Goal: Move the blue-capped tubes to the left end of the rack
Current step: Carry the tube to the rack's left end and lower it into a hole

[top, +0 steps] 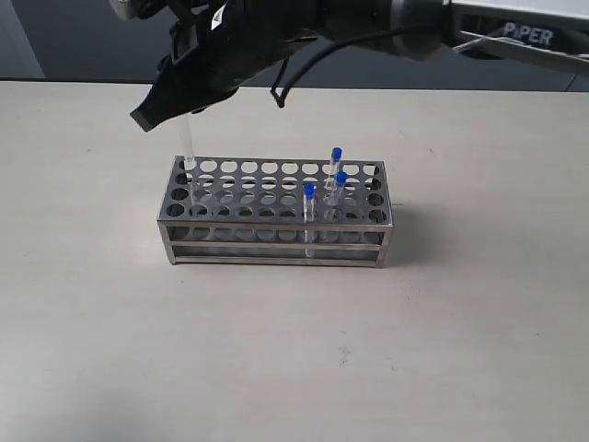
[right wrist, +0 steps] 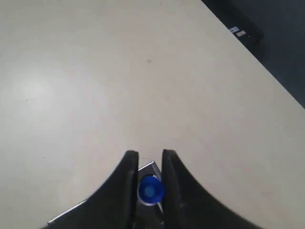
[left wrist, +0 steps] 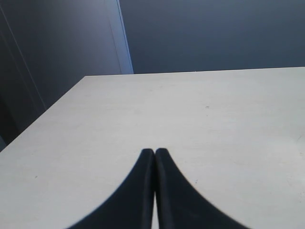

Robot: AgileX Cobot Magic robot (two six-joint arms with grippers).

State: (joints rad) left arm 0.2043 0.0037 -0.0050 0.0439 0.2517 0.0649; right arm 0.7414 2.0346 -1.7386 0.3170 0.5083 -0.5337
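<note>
Blue-capped tubes [top: 309, 190]: three stand upright in the right half of the rack [top: 248, 235].
Fourth tube [right wrist: 150, 189]: upright, lower end in the rack's far-left corner hole.
Right hand [right wrist: 150, 153]: clenched on fourth tube just under its cap, reaching across to the rack's left end.
Left hand [left wrist: 154, 151]: fingers pressed together, nothing between, above desk [top: 276, 350].

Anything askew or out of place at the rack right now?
Nothing is spilled or broken. The rear tube seems to lean slightly in the rack. The right hand reaches across the middle and holds the fourth tube at the left-end corner hole.
</note>
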